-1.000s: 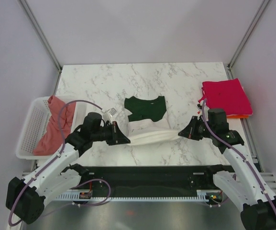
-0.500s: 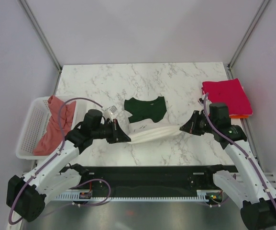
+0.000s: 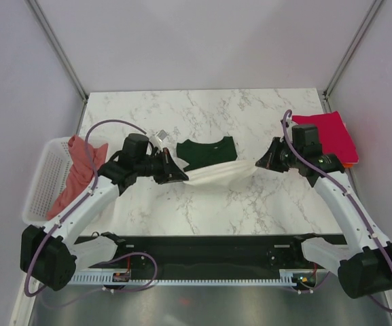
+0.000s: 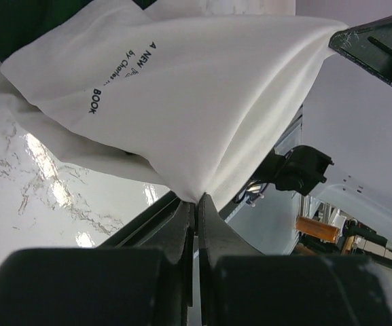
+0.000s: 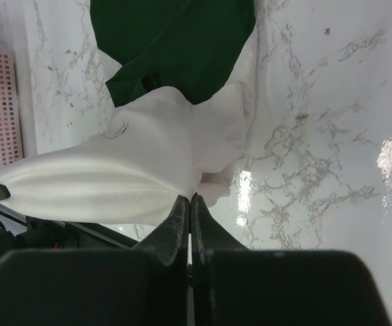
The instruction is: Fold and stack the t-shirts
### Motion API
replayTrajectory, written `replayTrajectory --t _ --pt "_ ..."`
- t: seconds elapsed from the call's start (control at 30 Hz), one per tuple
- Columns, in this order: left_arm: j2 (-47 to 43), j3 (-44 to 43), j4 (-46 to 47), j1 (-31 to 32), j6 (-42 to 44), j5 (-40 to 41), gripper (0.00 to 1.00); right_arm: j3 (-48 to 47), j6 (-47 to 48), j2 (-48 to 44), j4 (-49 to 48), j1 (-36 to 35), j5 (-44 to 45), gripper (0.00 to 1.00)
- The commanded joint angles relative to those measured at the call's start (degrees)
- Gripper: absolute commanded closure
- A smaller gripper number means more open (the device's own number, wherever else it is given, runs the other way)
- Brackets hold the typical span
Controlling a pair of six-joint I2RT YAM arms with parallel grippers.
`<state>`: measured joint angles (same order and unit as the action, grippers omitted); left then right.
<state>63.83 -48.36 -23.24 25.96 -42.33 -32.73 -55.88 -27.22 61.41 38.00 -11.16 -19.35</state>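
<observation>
While my left gripper [image 3: 181, 178] and right gripper [image 3: 259, 165] each pinch a corner of the cream t-shirt [image 3: 220, 175], its green top lies toward twelve o'clock.

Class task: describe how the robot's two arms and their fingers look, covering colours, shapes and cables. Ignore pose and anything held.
The left arm and right arm both have white link shells with black joints and black bases. A purple cable loops along each. The left gripper and right gripper are black, with thin, tapering black fingers.
</observation>
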Motion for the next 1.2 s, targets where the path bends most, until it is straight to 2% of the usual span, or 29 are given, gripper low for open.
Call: replayTrajectory --t 0.0,0.2,0.43,0.57,0.67,0.77,0.87,0.9,0.93,0.97,1.0,1.07,1.13,1.17 --pt "3.48 -4.37 -1.01 -1.52 2.33 0.03 0.98 -4.67 -0.37 3.44 -4.07 0.26 3.45 1.0" --pt "8.06 -7.89 -0.49 -4.24 2.6 -1.37 0.98 -9.24 -0.73 10.21 -6.97 0.26 1.95 1.0" --pt "13.33 -11.14 1.88 -11.26 2.25 -4.27 0.98 -16.36 -0.64 22.16 -10.48 0.26 1.25 1.0" --pt "22.17 -15.0 3.9 -13.65 1.64 -4.8 0.98 -23.03 -2.39 30.42 -12.86 0.43 0.37 1.0" --pt "29.91 -19.57 5.58 -15.32 1.02 -6.82 0.98 -27.68 -3.97 37.36 -15.58 0.35 -0.15 1.0" --pt "35.73 -25.45 4.7 -16.81 1.81 -4.19 0.98 -34.0 -4.42 47.53 -16.64 0.35 -0.86 1.0" --pt "43.47 -30.64 4.61 -18.22 1.55 -5.32 0.98 -39.98 -5.56 53.53 -18.48 0.35 -2.96 1.0" --pt "46.7 -32.48 4.7 -18.48 1.37 -5.06 0.98 -41.23 -6.69 56.95 -20.4 0.26 -4.01 0.97" --pt "48.04 -33.37 4.7 -18.83 1.19 -3.93 0.98 -42.11 -7.31 58.37 -22.07 0.17 -4.55 0.89" --pt "49.53 -34.25 4.7 -18.92 1.28 -3.48 0.98 -43.25 -7.93 59.61 -23.74 0.17 -4.9 0.76" --pt "50.85 -35.91 4.7 -19.01 1.19 -3.22 0.98 -43.7 -8.37 61.36 -26.54 0.17 -5.6 0.42" --pt "53.58 -37.33 4.61 -19.1 1.63 -3.74 0.65 -44.23 -8.64 62.43 -27.62 0.26 -6.39 0.15" --pt "52.54 -37.43 4.61 -19.01 2.68 -3.05 0.37 -42.4 -7.24 60.78 -29.38 0.17 -7.62 0.06" --pt "51.49 -37.07 4.61 -18.92 3.04 -2.17 0.33 -41.25 -6.62 59.72 -29.82 0.17 -7.37 0.05"
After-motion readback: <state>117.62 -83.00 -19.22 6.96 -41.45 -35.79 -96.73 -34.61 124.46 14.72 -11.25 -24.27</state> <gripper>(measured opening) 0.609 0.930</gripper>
